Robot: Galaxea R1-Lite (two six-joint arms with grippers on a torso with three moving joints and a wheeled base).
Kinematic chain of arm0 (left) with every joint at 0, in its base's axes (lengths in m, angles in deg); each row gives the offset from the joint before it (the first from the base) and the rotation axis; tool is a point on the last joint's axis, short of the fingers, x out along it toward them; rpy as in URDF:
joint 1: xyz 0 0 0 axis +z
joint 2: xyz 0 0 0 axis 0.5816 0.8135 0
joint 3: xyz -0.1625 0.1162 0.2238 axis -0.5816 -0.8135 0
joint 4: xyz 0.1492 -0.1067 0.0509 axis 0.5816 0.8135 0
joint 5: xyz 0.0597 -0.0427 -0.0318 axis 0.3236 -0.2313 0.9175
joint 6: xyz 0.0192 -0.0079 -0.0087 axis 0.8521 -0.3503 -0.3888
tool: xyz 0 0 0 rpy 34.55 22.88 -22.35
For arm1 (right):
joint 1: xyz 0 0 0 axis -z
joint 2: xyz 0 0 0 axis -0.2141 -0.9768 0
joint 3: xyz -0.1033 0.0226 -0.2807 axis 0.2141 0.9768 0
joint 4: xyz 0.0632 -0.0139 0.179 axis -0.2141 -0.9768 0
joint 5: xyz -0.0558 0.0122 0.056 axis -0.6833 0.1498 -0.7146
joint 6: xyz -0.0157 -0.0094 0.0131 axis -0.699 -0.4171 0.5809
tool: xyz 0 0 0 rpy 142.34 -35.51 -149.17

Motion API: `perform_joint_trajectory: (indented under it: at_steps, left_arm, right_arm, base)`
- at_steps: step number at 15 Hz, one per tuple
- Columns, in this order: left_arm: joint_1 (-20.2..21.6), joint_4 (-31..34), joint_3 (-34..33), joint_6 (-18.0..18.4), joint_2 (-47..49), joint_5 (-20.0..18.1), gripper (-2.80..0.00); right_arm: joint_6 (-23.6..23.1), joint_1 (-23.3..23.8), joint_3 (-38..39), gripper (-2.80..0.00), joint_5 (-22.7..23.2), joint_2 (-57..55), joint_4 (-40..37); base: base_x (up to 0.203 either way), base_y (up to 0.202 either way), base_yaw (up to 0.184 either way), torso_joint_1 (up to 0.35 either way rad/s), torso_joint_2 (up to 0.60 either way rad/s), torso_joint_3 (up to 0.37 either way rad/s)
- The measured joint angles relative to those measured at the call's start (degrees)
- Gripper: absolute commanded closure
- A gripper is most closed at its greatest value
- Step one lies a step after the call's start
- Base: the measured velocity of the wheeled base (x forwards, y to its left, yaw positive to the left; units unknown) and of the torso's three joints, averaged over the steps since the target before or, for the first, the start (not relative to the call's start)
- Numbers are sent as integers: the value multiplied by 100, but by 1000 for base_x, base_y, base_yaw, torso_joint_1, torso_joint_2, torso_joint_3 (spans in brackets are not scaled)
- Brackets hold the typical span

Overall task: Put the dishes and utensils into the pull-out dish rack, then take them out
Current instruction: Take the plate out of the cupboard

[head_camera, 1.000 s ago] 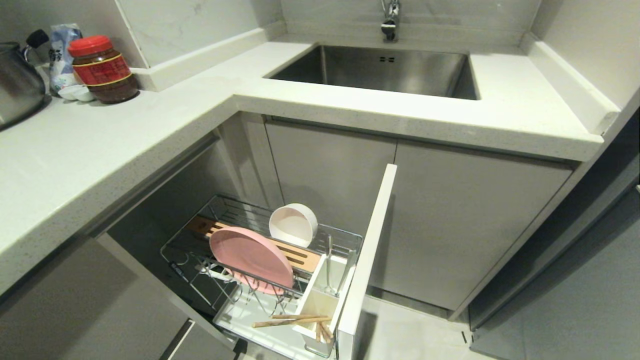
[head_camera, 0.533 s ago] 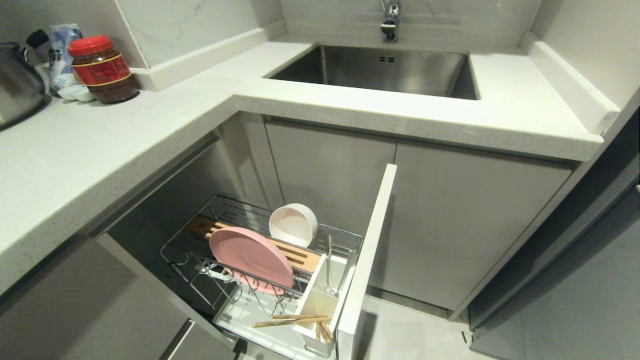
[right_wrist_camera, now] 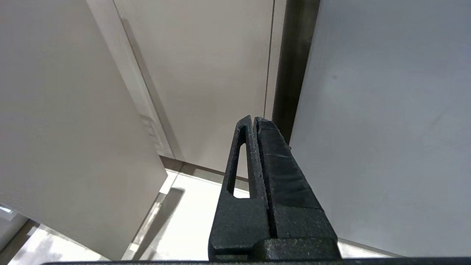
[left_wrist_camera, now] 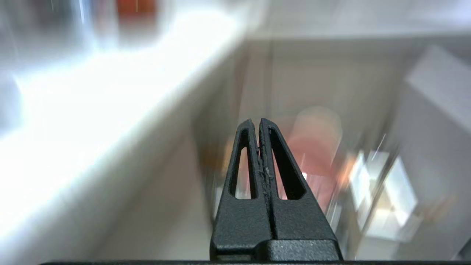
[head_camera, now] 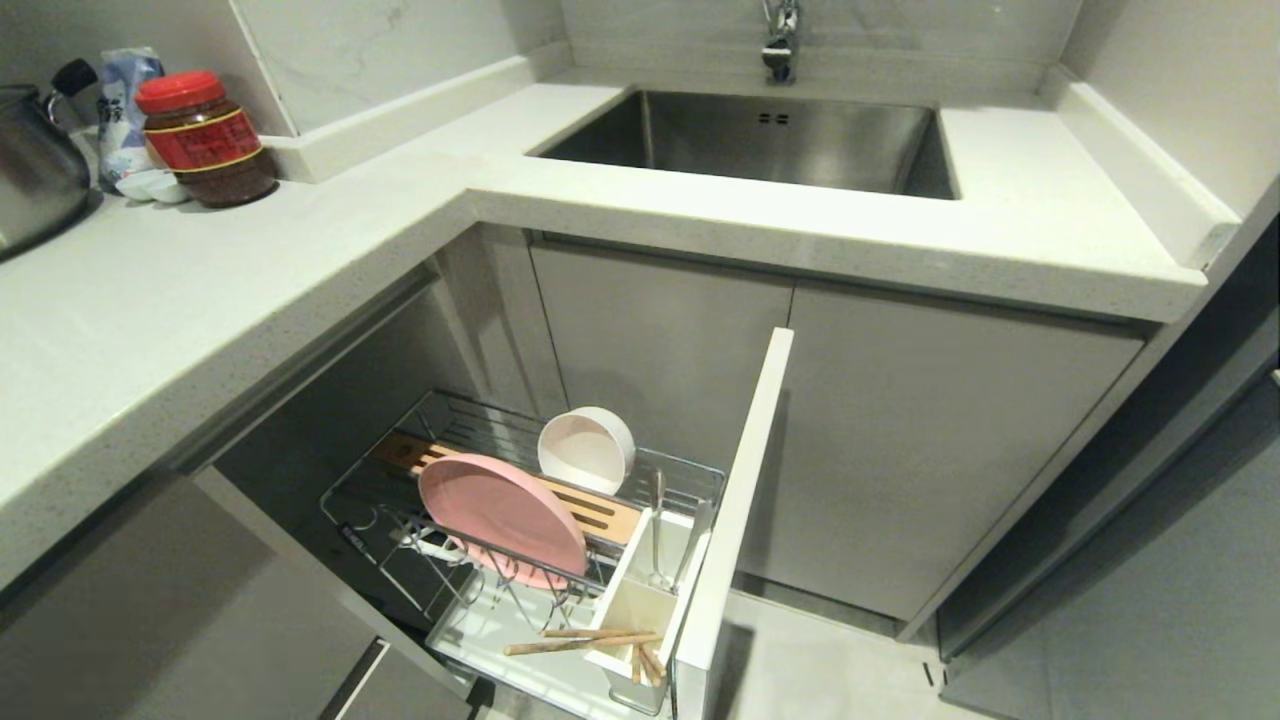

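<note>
Below, round pink plate (seemingly matte) in chrome wire rack.

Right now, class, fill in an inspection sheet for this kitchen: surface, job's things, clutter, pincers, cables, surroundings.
Surface: pale counter, bare in the middle.
Job's things: rack pulled out; pink plate on edge, bowl behind it, chopsticks across the cutlery box, metal cutlery upright in it.
Clutter: red-lidded jar, packet, kettle in the far left corner.
Pincers: left pincer shut, empty, facing the rack; right pincer shut, empty, by cabinet doors.
Cables: nothing seen.
Surroundings: sink, tap, floor.
</note>
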Motion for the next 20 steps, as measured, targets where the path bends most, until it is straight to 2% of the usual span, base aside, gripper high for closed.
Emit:
perform_joint_trajectory:
  at_steps: [3, 5, 6, 8, 9, 10, 12, 13, 15, 18, 20]
  left_arm:
    - [9, 666, 2182, 204, 219, -729, 0]
    - [46, 1168, 3830, 315, 688, -1064, 0]
    - [55, 1362, 4600, 334, 1040, -1105, 0]
    - [63, 1654, 5918, 230, 1953, -870, 0]
    - [51, 1745, 6372, 63, 2377, -671, 0]
    - [31, 1805, 6776, -267, 2821, -447, 0]
    - [-36, 1902, 7258, -1219, 3607, -64, 0]
    - [-157, 1997, 7297, -1710, 3929, 74, 0]
    - [-633, 2255, 7183, -2425, 4424, 206, 0]
    - [-1332, 2859, 7139, -2673, 5029, 485, 0]
    - [-1732, 3238, 7123, -3007, 5376, 655, 0]
  right_arm:
    - [0, 0, 0, 0, 0, 0, 0]
    - [0, 0, 0, 0, 0, 0, 1]
    - [0, 0, 0, 0, 0, 0, 0]
    - [0, 0, 0, 0, 0, 0, 0]
    - [0, 0, 0, 0, 0, 0, 0]
    - [0, 0, 0, 0, 0, 0, 0]
    - [0, 0, 0, 0, 0, 0, 2]
    - [0, 0, 0, 0, 0, 0, 2]
    - [0, 0, 0, 0, 0, 0, 0]
    - [0, 0, 0, 0, -2, 0, 0]
    - [0, 0, 0, 0, 0, 0, 2]
  base:
    - [0, 0, 0, 0, 0, 0]
    - [0, 0, 0, 0, 0, 0]
    - [0, 0, 0, 0, 0, 0]
    - [0, 0, 0, 0, 0, 0]
    - [0, 0, 0, 0, 0, 0]
    - [0, 0, 0, 0, 0, 0]
    - [0, 0, 0, 0, 0, 0]
    - [0, 0, 0, 0, 0, 0]
    - [0, 0, 0, 0, 0, 0]
    - [0, 0, 0, 0, 0, 0]
    - [0, 0, 0, 0, 0, 0]
